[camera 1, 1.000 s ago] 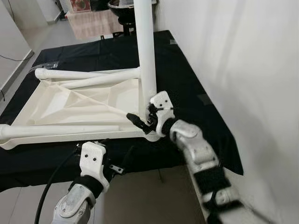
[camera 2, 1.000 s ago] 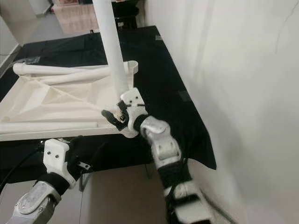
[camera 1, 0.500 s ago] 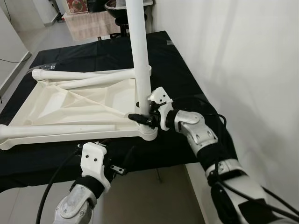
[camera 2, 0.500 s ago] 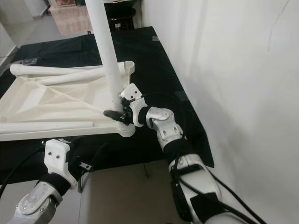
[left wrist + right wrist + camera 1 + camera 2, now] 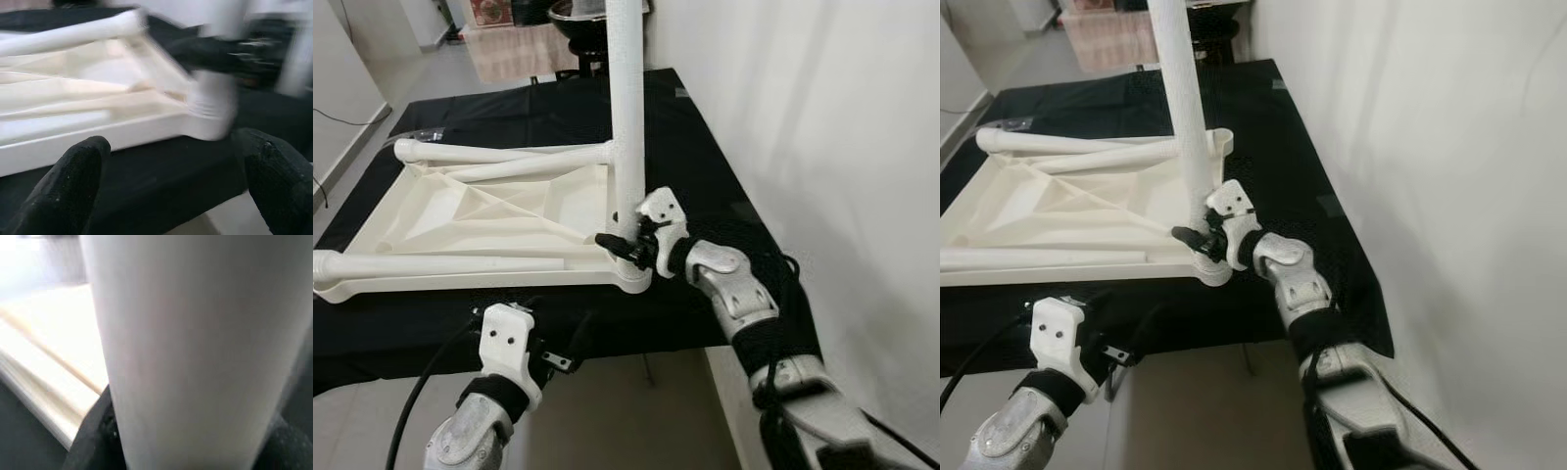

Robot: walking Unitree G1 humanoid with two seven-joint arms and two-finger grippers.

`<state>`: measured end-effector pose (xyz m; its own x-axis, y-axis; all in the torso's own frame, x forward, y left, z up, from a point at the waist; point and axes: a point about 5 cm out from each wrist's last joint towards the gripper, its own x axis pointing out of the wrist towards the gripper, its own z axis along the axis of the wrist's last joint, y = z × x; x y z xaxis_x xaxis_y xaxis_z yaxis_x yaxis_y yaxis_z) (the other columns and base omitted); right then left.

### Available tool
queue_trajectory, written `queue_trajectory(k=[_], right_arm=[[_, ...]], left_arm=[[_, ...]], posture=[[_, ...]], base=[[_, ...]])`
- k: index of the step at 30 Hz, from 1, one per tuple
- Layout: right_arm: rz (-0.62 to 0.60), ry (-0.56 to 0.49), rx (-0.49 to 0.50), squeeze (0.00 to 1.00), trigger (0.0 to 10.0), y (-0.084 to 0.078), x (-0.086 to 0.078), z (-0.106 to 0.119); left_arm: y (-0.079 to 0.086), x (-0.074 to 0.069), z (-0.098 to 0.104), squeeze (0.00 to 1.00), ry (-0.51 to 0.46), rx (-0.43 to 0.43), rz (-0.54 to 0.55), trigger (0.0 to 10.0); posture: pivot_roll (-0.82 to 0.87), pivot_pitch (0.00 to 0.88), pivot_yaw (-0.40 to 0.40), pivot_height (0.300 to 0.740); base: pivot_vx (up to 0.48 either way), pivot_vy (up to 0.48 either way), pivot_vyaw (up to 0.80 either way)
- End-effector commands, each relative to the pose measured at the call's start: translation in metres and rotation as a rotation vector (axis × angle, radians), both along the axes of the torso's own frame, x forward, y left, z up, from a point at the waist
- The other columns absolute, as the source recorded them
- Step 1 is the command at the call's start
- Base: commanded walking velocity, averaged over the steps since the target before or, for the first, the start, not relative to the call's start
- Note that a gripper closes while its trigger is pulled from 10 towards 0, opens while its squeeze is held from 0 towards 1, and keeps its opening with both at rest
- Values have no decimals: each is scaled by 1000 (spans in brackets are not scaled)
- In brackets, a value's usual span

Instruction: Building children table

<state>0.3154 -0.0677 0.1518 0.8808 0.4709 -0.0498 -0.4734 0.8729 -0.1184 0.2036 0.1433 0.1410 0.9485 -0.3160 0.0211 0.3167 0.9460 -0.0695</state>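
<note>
A white children's table top (image 5: 480, 211) lies upside down on the black cloth (image 5: 705, 147). One white leg (image 5: 626, 127) stands upright in the socket at its near right corner. My right gripper (image 5: 625, 250) is shut on that leg just above the socket; up close, the leg (image 5: 186, 347) sits between the black fingers (image 5: 93, 435). Loose legs lie on the top, one along the near rim (image 5: 440, 262) and two at the far side (image 5: 499, 152). My left gripper (image 5: 171, 186) hangs open at the table's near edge, fingers (image 5: 78, 181) spread and holding nothing.
A white wall (image 5: 822, 147) runs close along the table's right side. The cloth-covered table's near edge (image 5: 431, 338) is just in front of my left wrist (image 5: 507, 343). A black cable (image 5: 421, 387) trails from that arm. Bare floor (image 5: 636, 421) lies below.
My right gripper keeps its hold low on the upright leg; its wrist has levelled and the forearm has swung right. The camera shifted slightly. The left arm stays put.
</note>
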Motion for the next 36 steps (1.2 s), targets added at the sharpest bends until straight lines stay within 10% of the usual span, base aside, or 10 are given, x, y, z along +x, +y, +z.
queue_trajectory(k=[1, 6, 9, 12, 13, 21, 23, 31, 34, 36], right_arm=[[-23, 145, -41, 0, 0, 0, -5, -23], [-16, 97, -71, 0, 0, -1, 10, -18], [4, 82, -80, 0, 10000, 5, 12, -16], [41, 78, -62, 0, 10000, 9, 10, -13], [97, 72, -33, 1000, 10000, 12, 6, -5], [303, -14, -24, 1000, 10000, 9, 15, 22], [484, -34, -90, 0, 10000, 3, 25, 27], [572, 21, -146, 0, 10000, -8, 50, 31], [555, 48, -118, 0, 8627, -10, 56, 33], [554, 56, -115, 0, 0, -10, 57, 33]], left_arm=[[2, 1, 1, 0, -5, 1, -10, 10000], [2, 3, 2, 0, -3, 3, -16, 10000], [3, 4, 2, 0, -8, 8, -3, 10000], [3, 4, 2, 0, -11, 9, 4, 10000], [3, 5, 2, 0, -12, 8, 7, 10000], [3, 7, 2, 0, -11, 4, -3, 10000], [2, 7, 2, 0, -12, 1, -6, 10000], [1, 8, 3, 0, -15, -2, -2, 10000], [1, 7, 3, 0, -16, -2, -1, 10000], [1, 7, 3, 0, -16, -2, -1, 10000]], posture=[[-43, 97, 83, 740], [-22, 94, 72, 740], [-20, 95, 73, 740], [-17, 91, 74, 740], [-17, 93, 74, 740], [-25, 90, 81, 740], [-22, 88, 79, 740], [-13, 89, 74, 740], [-10, 91, 74, 740], [-10, 92, 73, 740]], base=[[0, 0, 0], [0, 0, 0], [0, 0, 0], [0, 0, 0], [0, 0, 0], [0, 0, 0], [0, 0, 0], [0, 0, 0], [0, 0, 0], [0, 0, 0]])
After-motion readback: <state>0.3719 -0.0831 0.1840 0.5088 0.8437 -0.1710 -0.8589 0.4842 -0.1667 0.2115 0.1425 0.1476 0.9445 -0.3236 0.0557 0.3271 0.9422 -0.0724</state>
